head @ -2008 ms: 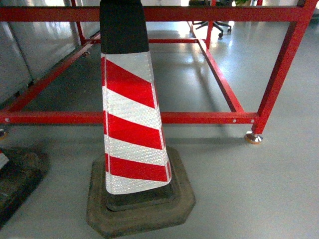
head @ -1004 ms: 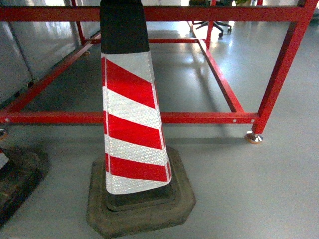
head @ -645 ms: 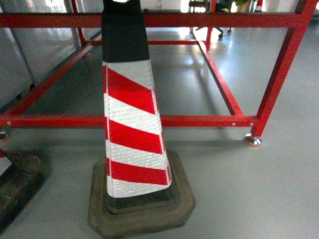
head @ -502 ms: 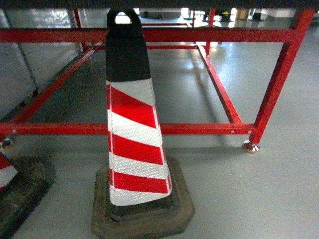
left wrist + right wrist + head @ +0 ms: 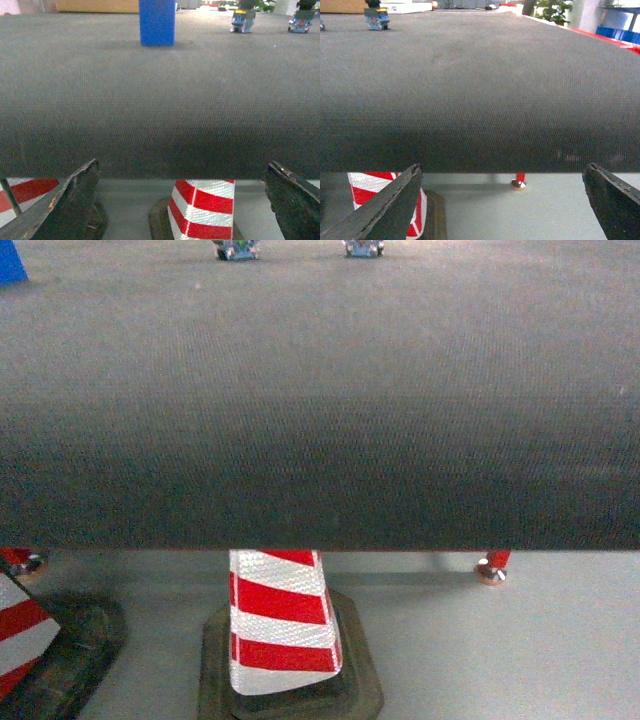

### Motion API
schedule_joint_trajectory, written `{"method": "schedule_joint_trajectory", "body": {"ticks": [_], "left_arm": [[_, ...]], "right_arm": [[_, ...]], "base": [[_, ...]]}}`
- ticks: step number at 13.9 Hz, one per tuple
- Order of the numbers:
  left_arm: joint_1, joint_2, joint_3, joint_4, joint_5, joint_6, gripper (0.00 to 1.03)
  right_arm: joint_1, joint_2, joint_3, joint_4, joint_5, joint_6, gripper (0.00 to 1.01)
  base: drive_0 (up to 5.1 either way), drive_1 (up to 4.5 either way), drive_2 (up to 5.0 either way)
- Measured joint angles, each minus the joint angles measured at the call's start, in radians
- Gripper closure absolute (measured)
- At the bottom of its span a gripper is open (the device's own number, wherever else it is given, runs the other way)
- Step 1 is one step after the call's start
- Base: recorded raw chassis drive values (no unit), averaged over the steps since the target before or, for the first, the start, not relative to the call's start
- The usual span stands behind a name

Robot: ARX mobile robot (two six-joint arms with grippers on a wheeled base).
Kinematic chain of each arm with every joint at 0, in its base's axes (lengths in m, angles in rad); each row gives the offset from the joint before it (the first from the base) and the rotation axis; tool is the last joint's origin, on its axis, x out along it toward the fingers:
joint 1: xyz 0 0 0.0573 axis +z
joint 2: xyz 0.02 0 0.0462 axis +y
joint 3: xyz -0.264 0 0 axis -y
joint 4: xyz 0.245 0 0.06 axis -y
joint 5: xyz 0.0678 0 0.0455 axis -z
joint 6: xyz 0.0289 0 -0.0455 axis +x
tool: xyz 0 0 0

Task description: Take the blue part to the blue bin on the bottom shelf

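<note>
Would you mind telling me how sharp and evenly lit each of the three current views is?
Head view: the dark mat shades darker toward its near edge, and the cone is soft. Left wrist view: the blue block is fairly crisp, the fingers dark. Right wrist view: bright background, mat texture clear.
</note>
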Motion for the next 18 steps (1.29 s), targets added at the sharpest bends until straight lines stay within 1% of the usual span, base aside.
{"method": "schedule_joint_trajectory", "body": {"ticks": [18], "left_arm": [[0.000,0.000,0.000,0.000,0.000,0.002,0.05]], "right_arm": [[0.000,0.000,0.000,0.002,0.001,0.000,0.03]], "base": [[0.0,0.00,0.0]]}}
